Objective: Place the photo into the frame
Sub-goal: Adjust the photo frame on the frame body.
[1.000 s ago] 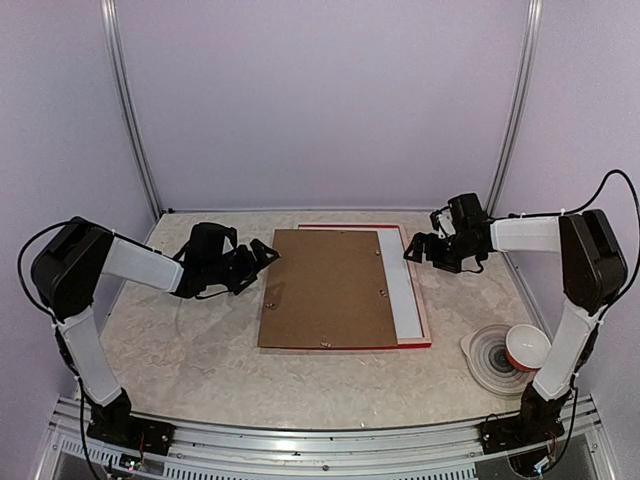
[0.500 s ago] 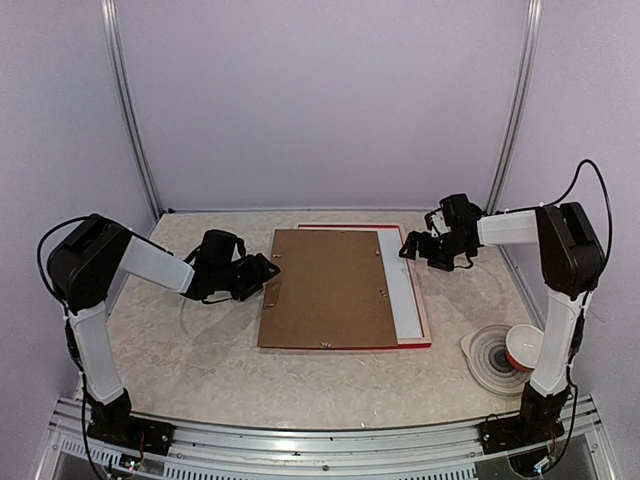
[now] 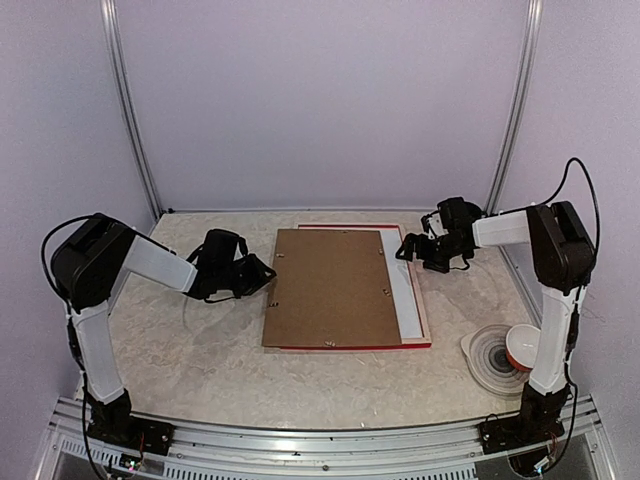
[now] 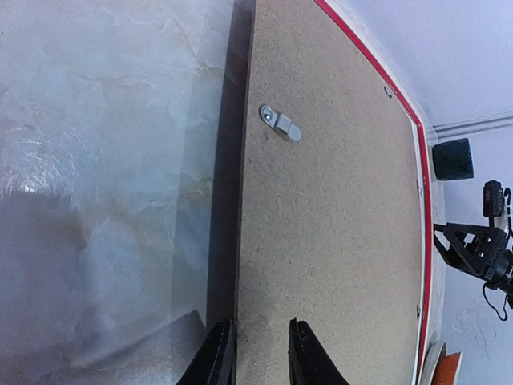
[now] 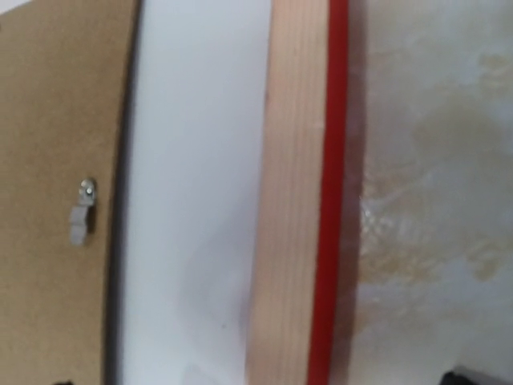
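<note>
The frame [image 3: 424,325] lies face down mid-table, its pale wood back and red edge [image 5: 292,200] close under my right wrist. A brown backing board [image 3: 325,285] covers most of it, set off to the left. A white sheet [image 3: 403,285] shows in the strip left bare. The photo is hidden. My left gripper [image 3: 268,270] is at the board's left edge. Its fingers [image 4: 218,357] straddle that edge with a narrow gap, bare board showing between them. My right gripper [image 3: 407,248] hovers open over the frame's far right corner, holding nothing.
A striped bowl [image 3: 492,362] with a red-and-white cup [image 3: 527,345] in it stands at the near right, beside the right arm. Small metal clips [image 4: 280,124] stick up from the board. Walls and upright rails close off the back.
My left jaws have narrowed from wide open as the gripper reached the board's left edge. The board has slid slightly right. The right gripper has drawn in towards the frame's far right corner.
</note>
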`<state>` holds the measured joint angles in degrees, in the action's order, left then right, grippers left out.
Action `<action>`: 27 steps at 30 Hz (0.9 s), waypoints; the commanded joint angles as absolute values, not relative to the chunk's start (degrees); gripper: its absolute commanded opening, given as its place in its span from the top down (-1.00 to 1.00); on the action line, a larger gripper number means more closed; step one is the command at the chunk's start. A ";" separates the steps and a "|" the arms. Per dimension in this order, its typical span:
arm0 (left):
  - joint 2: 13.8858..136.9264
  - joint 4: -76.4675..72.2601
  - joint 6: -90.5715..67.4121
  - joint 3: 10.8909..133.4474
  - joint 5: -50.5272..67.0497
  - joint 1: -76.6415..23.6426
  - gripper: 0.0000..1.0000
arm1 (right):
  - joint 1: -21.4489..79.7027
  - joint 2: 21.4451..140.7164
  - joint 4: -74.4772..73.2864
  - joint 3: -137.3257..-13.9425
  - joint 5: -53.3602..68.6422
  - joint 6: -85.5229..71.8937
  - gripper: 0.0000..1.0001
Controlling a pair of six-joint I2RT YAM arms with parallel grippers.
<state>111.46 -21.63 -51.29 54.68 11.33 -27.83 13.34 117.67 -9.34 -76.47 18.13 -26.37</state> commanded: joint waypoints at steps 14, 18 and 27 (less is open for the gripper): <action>115.39 -28.63 -54.58 56.63 12.70 -28.51 0.70 | 12.57 119.00 -6.09 -76.11 21.91 -25.36 -0.98; 115.90 -29.36 -54.95 57.25 12.66 -28.72 0.77 | 12.57 118.98 -5.83 -75.88 22.50 -25.57 -0.99; 117.56 -29.19 -55.40 59.85 12.60 -29.78 0.77 | 12.57 119.24 -5.55 -76.02 23.36 -25.78 -0.98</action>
<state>116.22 -26.61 -55.13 57.49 11.99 -28.88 13.10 118.21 -6.52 -76.40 22.26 -25.61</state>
